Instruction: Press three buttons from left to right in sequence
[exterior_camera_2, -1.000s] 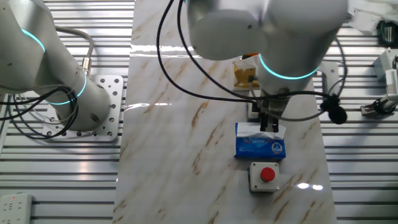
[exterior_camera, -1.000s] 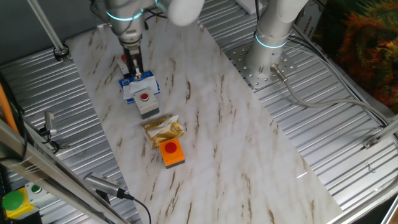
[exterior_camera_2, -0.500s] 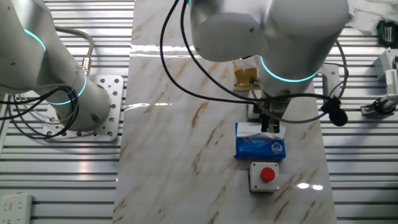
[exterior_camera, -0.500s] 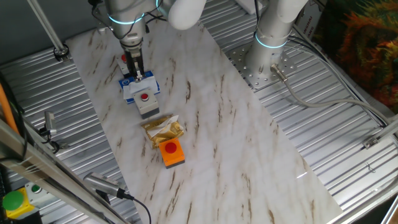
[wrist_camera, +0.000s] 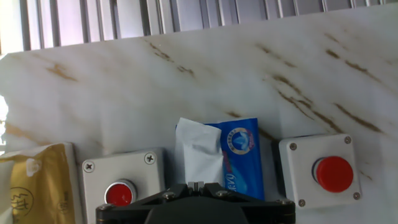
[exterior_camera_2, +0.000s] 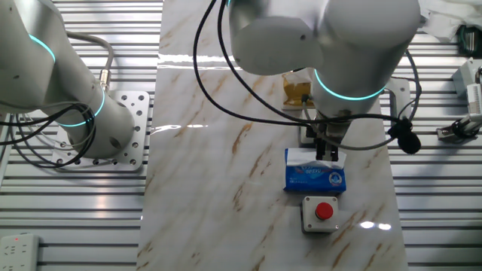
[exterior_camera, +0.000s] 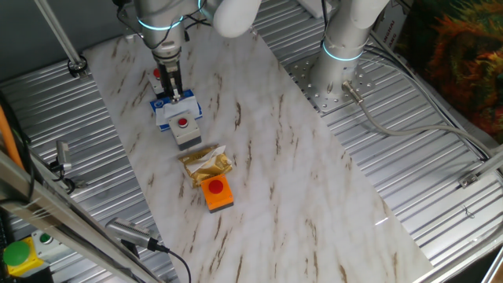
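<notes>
Two grey-based buttons with red caps flank a blue-and-white carton [wrist_camera: 231,158] in the hand view, the left one [wrist_camera: 120,192] and the right one [wrist_camera: 334,173]. One fixed view shows one grey button [exterior_camera: 183,124] and the orange-based button [exterior_camera: 217,191]. The third is partly hidden behind the gripper there. The other fixed view shows a grey button [exterior_camera_2: 323,211] in front of the carton [exterior_camera_2: 315,176]. My gripper [exterior_camera: 174,93] hangs over the carton's edge [exterior_camera_2: 325,154], between the two grey buttons. Its fingertips [wrist_camera: 196,185] meet, shut on nothing.
A yellow packet [exterior_camera: 206,163] lies between the grey and orange buttons and shows at the left of the hand view [wrist_camera: 31,183]. A green button on a yellow box [exterior_camera: 16,255] sits off the marble board. A second arm's base [exterior_camera: 334,75] stands on the far side.
The gripper has shifted very slightly since a second ago and has held still since. The buttons, carton and packet have not moved.
</notes>
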Robot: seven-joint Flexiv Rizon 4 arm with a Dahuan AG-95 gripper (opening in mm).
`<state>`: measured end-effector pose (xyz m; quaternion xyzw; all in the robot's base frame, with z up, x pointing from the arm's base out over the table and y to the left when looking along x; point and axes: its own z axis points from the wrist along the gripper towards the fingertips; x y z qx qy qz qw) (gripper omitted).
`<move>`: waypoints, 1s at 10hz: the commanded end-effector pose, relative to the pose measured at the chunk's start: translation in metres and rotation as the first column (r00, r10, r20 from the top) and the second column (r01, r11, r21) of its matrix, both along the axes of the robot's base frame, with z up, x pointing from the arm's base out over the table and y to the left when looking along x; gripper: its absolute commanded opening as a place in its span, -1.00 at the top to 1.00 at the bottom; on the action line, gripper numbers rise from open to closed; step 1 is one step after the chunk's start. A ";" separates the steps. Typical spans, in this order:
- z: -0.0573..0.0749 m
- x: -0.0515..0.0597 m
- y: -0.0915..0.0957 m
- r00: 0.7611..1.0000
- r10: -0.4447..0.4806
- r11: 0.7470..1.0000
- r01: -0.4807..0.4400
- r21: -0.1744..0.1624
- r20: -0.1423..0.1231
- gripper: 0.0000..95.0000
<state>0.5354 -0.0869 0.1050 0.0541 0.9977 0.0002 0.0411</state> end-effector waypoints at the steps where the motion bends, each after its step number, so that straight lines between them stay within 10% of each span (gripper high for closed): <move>1: 0.001 -0.001 0.000 1.000 0.023 1.000 -0.023 0.002 -0.010 1.00; 10: 0.001 -0.001 0.000 0.954 0.287 0.957 -0.282 0.068 -0.084 1.00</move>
